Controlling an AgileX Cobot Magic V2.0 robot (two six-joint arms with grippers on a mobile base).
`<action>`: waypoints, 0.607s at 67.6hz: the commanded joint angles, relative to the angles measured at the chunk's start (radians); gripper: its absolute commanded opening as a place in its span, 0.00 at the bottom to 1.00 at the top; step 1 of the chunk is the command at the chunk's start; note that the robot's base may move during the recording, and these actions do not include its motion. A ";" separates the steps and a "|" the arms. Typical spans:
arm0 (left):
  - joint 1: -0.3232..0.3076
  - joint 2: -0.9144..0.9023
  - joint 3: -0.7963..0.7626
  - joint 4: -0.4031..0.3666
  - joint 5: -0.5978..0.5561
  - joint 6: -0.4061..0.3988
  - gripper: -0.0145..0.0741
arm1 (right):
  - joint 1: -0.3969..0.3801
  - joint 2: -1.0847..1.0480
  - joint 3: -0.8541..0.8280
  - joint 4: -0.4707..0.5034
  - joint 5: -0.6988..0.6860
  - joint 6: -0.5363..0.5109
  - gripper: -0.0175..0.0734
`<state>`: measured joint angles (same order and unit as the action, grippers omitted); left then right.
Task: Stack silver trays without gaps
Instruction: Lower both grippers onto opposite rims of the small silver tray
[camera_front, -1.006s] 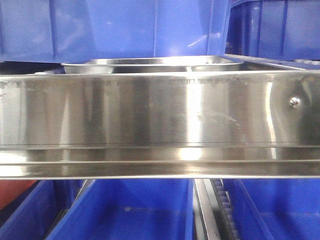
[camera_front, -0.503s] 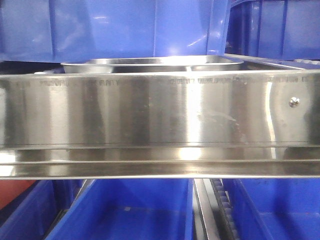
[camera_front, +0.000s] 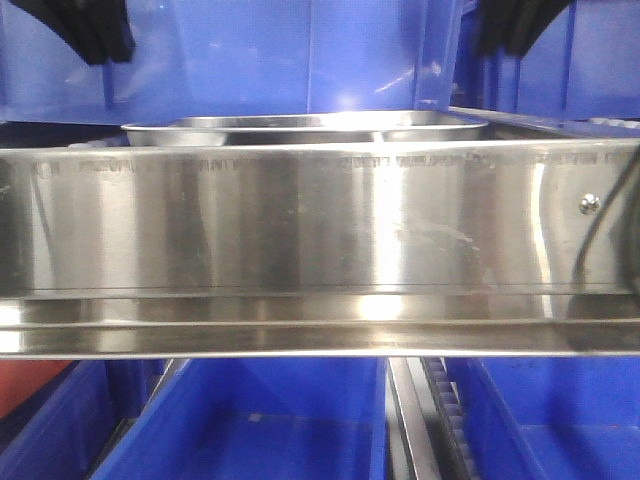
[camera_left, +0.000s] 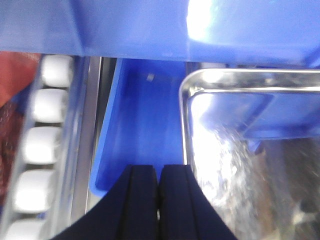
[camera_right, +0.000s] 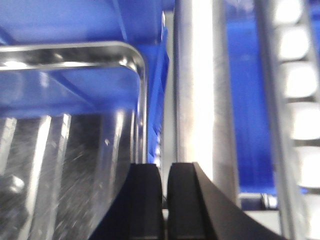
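A silver tray (camera_front: 300, 128) sits on the shelf behind the steel front panel, only its rim and shallow inside showing; I cannot tell if others lie under it. In the left wrist view the tray (camera_left: 240, 165) fills the right side, and my left gripper (camera_left: 159, 172) hangs shut and empty just left of its rim, over a blue bin. In the right wrist view the tray (camera_right: 65, 150) is on the left, and my right gripper (camera_right: 165, 172) is shut and empty just outside its right rim. Both black arms show at the top corners, the left arm (camera_front: 85, 30) and the right arm (camera_front: 515, 25).
The long steel front panel (camera_front: 320, 230) with a screw (camera_front: 590, 204) spans the front view. Blue bins (camera_front: 260, 50) stand behind and above the tray, more bins (camera_front: 250, 420) below. White rollers (camera_left: 42, 135) run along the left, and a steel post (camera_right: 200, 100) and rollers (camera_right: 300, 80) along the right.
Both black arms have come into the top corners of the front view, where none showed before. A dark cable now shows at the panel's right end. The tray has not moved.
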<state>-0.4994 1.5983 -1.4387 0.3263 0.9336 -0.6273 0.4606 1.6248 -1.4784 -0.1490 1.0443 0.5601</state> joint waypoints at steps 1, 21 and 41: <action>-0.005 0.014 -0.018 -0.009 0.011 -0.006 0.15 | 0.001 0.029 -0.017 -0.004 0.007 0.002 0.19; -0.005 0.025 -0.018 -0.009 0.007 -0.006 0.15 | 0.001 0.045 -0.017 0.030 -0.023 -0.004 0.20; -0.005 0.025 -0.016 -0.050 -0.001 -0.006 0.34 | 0.001 0.063 -0.017 0.040 -0.032 -0.004 0.34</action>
<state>-0.4994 1.6232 -1.4481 0.2896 0.9412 -0.6273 0.4606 1.6815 -1.4844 -0.1040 1.0255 0.5601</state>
